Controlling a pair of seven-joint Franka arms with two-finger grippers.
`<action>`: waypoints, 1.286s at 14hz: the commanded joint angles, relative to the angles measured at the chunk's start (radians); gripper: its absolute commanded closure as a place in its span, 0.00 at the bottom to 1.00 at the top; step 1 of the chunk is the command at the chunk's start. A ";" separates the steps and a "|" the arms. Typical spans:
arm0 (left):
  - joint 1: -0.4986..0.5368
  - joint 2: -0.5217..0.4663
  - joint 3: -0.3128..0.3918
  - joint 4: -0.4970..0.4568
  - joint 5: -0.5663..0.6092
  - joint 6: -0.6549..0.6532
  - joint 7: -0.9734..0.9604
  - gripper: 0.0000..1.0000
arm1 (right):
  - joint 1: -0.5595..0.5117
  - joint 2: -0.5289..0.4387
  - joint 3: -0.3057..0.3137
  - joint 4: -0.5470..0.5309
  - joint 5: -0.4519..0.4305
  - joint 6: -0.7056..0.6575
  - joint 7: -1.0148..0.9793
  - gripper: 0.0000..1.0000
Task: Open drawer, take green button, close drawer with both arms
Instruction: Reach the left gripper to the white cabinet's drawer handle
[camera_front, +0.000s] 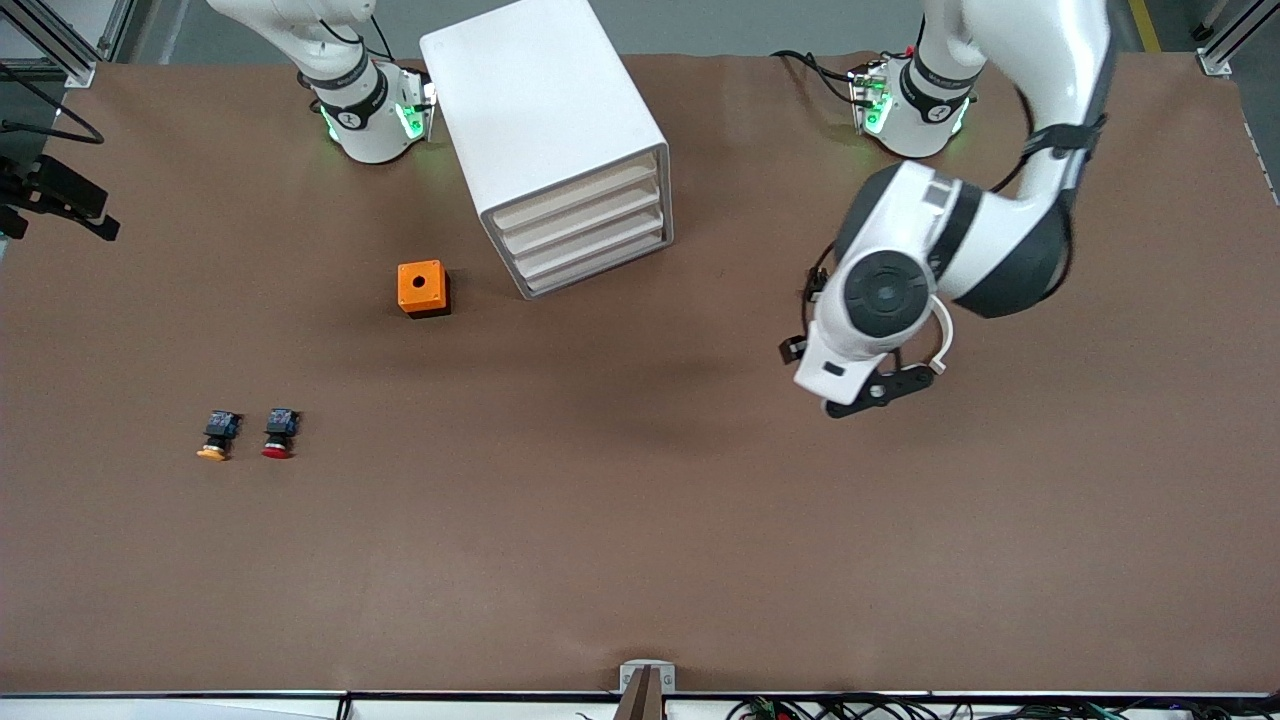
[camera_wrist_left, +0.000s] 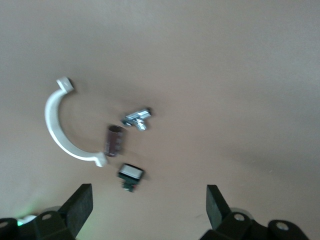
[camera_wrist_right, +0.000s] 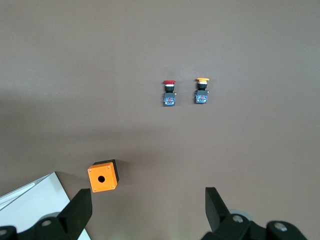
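The white drawer cabinet stands near the arms' bases, and its stacked drawers are all shut. No green-capped button shows in any view. My left gripper is open and empty, hanging over a white curved clip and small parts on the table toward the left arm's end; the left arm's wrist covers it in the front view. My right gripper is open and empty, high above the table. It is at the left edge of the front view.
An orange box with a hole sits beside the cabinet. A yellow-capped button and a red-capped button lie nearer the front camera. A white curved clip and small parts lie under the left gripper.
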 joint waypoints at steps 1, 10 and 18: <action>-0.042 0.069 0.007 0.051 -0.078 0.011 -0.232 0.00 | -0.018 -0.004 0.015 0.011 -0.008 -0.006 0.005 0.00; -0.080 0.200 0.007 0.051 -0.375 0.056 -0.763 0.00 | -0.018 0.002 0.015 0.015 -0.009 -0.003 0.000 0.00; -0.097 0.258 0.007 0.043 -0.593 0.056 -1.024 0.00 | -0.032 0.088 0.015 0.015 -0.039 0.016 0.000 0.00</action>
